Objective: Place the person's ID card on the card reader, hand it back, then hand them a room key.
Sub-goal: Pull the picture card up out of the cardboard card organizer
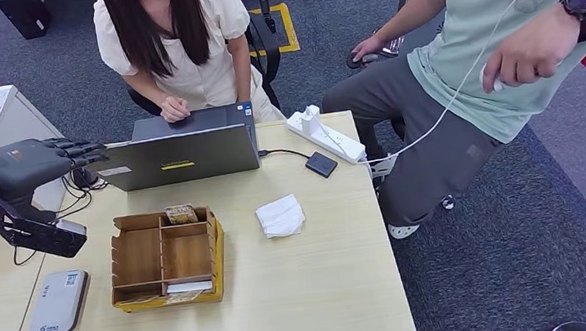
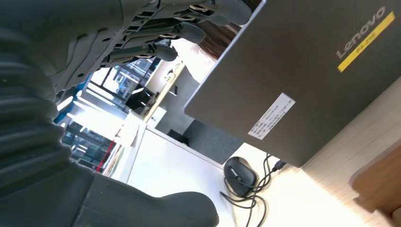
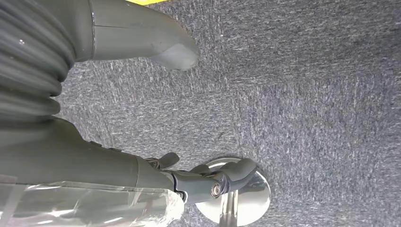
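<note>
Up at the left of the table, the left hand (image 1: pixel 42 159) hovers with its fingers (image 2: pixel 156 33) stretched out and apart, holding nothing, pointing toward the lid of the laptop (image 1: pixel 186 156). No ID card is between those fingers, and I cannot make out one anywhere on the table; whether any person holds one is too small to tell. The right hand (image 3: pixel 142 42) hangs over grey carpet, well away from the work, also holding nothing, its thumb clear of its fingers.

Below the left hand, near the table's left edge, lies the grey card reader (image 1: pixel 59 302), nothing resting on it. Just to its right stands the wooden organiser (image 1: pixel 165 257), with what may be room keys (image 1: pixel 181 214) in a far compartment and flat cards along its near edge. Further right lies a folded tissue (image 1: pixel 281 216); to the right of the laptop, a white power strip (image 1: pixel 328 135) and a small black box (image 1: pixel 321 164).

The main risk is the reach: the outstretched fingers sit close to the laptop lid and the tangle of cables (image 1: pixel 79 192) beside it, so a forward move could knock the screen or snag a wire. A handover across that lid would also be awkward, and a thin card could slip from a loose pinch.
</note>
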You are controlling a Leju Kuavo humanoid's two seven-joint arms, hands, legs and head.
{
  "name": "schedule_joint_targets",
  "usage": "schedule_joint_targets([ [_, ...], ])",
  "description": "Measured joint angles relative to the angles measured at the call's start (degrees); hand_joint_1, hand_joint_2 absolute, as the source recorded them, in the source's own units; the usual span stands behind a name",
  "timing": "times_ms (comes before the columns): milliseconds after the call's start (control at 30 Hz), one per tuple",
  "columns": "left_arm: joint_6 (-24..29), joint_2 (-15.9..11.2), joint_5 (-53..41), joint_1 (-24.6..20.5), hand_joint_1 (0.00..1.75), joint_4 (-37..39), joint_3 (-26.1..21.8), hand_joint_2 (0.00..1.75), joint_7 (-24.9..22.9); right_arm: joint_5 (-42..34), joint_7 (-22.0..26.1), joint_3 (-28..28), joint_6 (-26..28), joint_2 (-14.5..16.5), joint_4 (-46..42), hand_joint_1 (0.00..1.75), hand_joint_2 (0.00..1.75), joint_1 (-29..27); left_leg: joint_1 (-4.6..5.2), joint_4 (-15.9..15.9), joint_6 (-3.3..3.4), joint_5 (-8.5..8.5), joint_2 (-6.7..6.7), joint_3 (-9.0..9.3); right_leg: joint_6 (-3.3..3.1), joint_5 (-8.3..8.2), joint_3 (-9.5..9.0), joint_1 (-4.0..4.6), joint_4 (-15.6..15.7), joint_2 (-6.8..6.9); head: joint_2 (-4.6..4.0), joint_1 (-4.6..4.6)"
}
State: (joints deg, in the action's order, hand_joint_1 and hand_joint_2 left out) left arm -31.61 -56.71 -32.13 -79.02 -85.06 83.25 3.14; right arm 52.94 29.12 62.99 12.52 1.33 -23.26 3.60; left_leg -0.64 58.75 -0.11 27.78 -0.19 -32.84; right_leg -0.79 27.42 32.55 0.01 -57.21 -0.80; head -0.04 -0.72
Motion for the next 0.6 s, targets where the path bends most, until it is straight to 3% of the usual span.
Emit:
schedule_joint_targets([
  [333,2.95,1.98,4.79,0.26,0.0,1.91,0.03,1.75,0.62,-0.03,0.55,0.13,-0.02,0.0,0.0,0.0,1.75,-0.01,0.0,0.0,0.0,0.0,0.0,0.0,0.01,-0.02,-0.01,0.0,0.0,0.0,-0.01,-0.01],
  [600,2.61,2.04,10.76,0.86,0.0,0.91,-0.37,1.75,1.96,-0.42,0.73,0.99,0.0,0.0,0.0,0.0,1.75,-0.02,0.0,0.0,0.0,0.0,-0.01,0.0,0.01,-0.03,-0.01,0.0,0.0,0.01,-0.01,-0.01],
])
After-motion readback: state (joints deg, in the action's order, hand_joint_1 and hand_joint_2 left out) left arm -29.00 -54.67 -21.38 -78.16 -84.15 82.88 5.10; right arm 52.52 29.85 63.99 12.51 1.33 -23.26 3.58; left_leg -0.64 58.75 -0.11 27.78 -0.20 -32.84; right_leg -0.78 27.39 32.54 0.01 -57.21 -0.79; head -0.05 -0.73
